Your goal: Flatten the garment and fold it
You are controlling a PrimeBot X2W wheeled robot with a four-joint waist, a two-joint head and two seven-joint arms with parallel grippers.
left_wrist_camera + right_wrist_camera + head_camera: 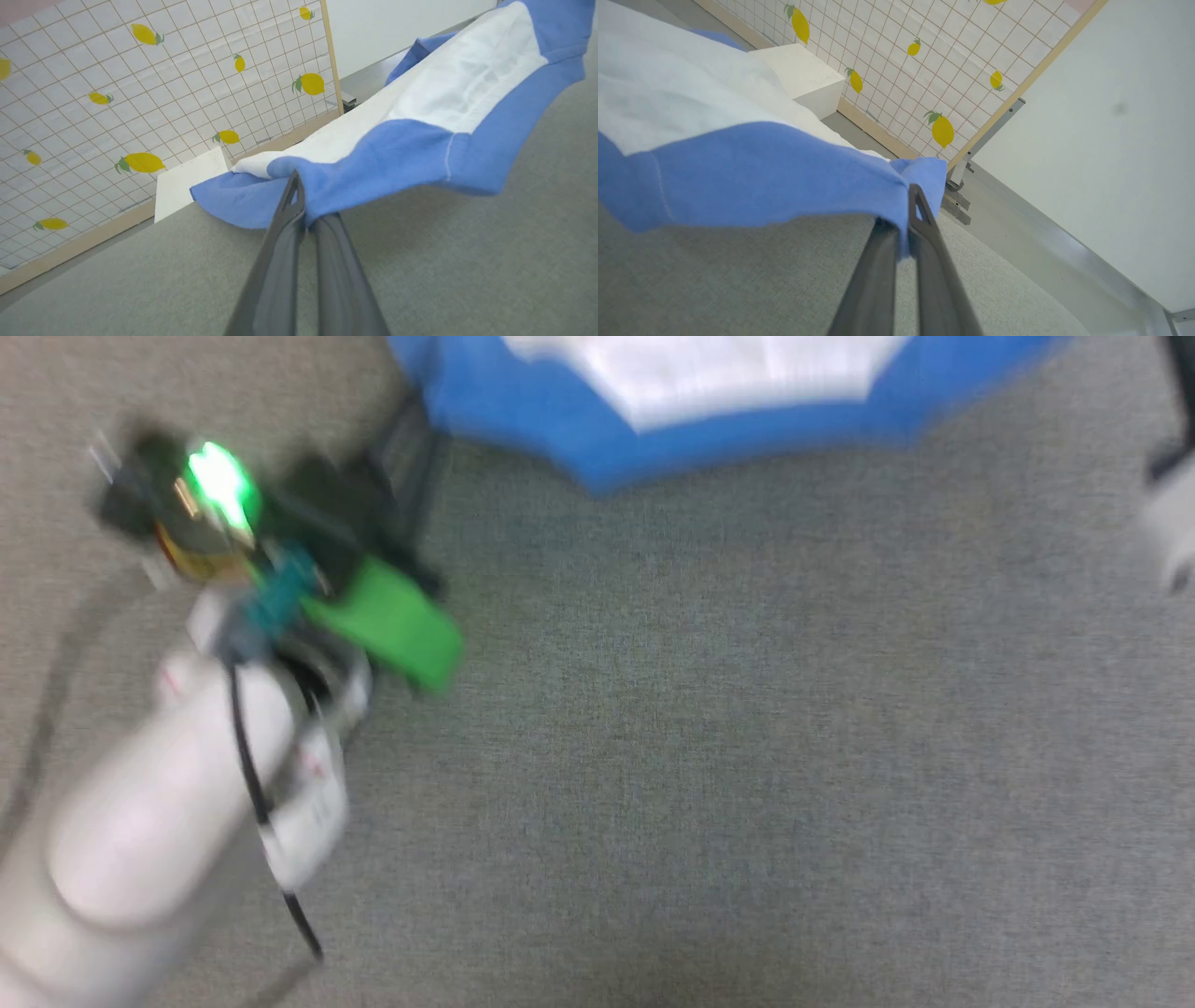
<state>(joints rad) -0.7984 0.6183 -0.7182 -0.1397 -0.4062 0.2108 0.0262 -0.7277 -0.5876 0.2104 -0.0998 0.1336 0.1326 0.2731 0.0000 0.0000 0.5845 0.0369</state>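
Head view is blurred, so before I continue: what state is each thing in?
left gripper: shut on the blue edge of the garment.
right gripper: shut on the same blue edge.
garment: blue edge raised off the grey surface, hanging between the two grips.

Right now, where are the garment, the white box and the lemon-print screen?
garment (397,154), left wrist view, on the blue band along its lifted edge.
white box (801,72), right wrist view, on its top face.
lemon-print screen (187,93), left wrist view, on the gridded panel.
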